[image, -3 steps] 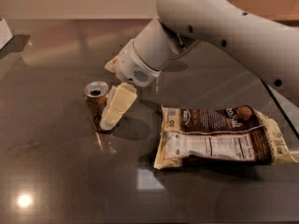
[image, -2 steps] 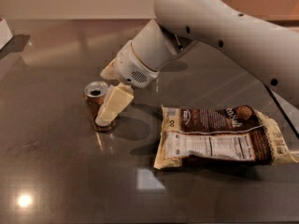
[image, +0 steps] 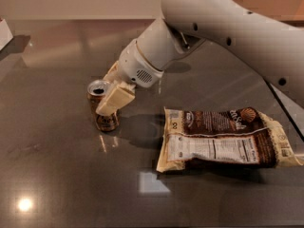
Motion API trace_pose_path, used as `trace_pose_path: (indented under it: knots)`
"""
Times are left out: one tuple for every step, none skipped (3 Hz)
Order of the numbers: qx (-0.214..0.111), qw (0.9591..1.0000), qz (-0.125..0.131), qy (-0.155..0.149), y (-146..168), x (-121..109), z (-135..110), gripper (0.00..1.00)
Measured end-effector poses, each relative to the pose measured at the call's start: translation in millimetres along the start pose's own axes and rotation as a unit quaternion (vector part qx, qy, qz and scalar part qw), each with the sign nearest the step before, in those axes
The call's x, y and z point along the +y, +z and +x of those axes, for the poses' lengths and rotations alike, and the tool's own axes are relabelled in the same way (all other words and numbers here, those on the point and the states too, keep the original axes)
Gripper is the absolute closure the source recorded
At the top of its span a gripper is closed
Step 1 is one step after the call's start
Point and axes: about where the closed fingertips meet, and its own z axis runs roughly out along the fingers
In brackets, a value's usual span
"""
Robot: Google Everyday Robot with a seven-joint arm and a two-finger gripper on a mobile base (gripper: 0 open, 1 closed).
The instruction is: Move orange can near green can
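Note:
The orange can (image: 100, 109) stands on the dark table (image: 57, 165) at centre left, its open silver top leaning a little to the left. My gripper (image: 106, 97) comes in from the upper right and is closing on the can. One cream finger (image: 115, 99) lies across the can's front right side, and the other shows behind it. The green can is out of view.
A brown and cream snack bag (image: 223, 139) lies flat to the right of the can. My white arm (image: 228, 27) spans the upper right. A white object (image: 4, 32) sits at the far left edge.
The gripper has moved slightly left and closed in on the orange can; the front finger now lies across it. The can leans a little more. The bag has not moved.

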Motion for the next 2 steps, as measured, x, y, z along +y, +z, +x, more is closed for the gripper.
trace_pose_path:
  knots:
    - [0.0,0.9999,0.012,0.013,-17,-12,7,0.88]
    - [0.001,0.9986,0.031,0.044,-39,-39,23,1.0]
